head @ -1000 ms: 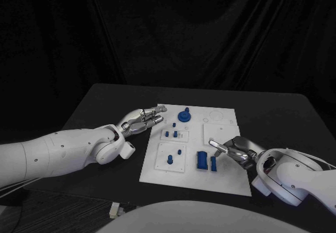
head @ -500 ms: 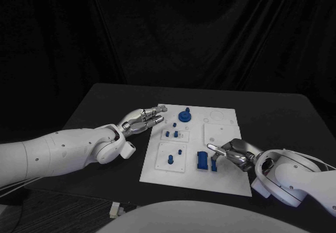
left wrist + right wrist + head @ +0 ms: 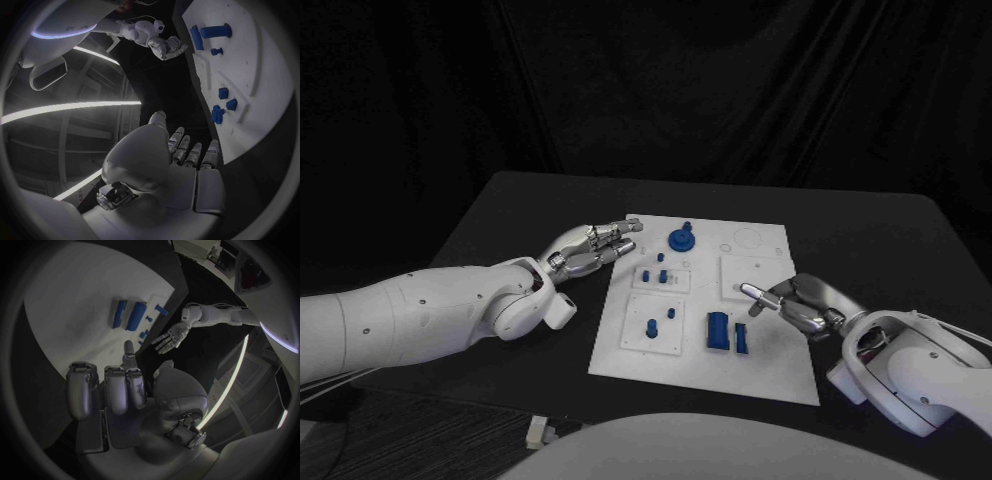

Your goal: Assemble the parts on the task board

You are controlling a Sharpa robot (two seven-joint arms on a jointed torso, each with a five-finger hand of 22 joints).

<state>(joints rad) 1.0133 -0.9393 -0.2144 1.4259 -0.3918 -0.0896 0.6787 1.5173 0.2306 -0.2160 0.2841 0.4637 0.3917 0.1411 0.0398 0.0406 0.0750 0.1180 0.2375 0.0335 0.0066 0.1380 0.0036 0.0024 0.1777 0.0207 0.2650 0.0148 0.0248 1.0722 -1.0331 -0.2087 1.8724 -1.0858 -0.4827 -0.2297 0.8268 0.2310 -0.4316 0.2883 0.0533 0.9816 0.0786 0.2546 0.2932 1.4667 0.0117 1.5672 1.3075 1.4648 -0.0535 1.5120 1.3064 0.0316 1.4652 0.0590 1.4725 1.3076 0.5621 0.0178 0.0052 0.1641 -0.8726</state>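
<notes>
Hovering empty with fingers mostly curled, the right hand [image 3: 790, 302] risks nudging the two upright blue blocks [image 3: 726, 331] if it reaches carelessly.

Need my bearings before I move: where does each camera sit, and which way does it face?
Head view: on the head, looking down at the task board; left hand and right hand enter from the sides.
Left wrist view: behind the left hand, facing the board.
Right wrist view: behind the right hand, facing the board.
Shared: the two long blue parts in all views.
</notes>
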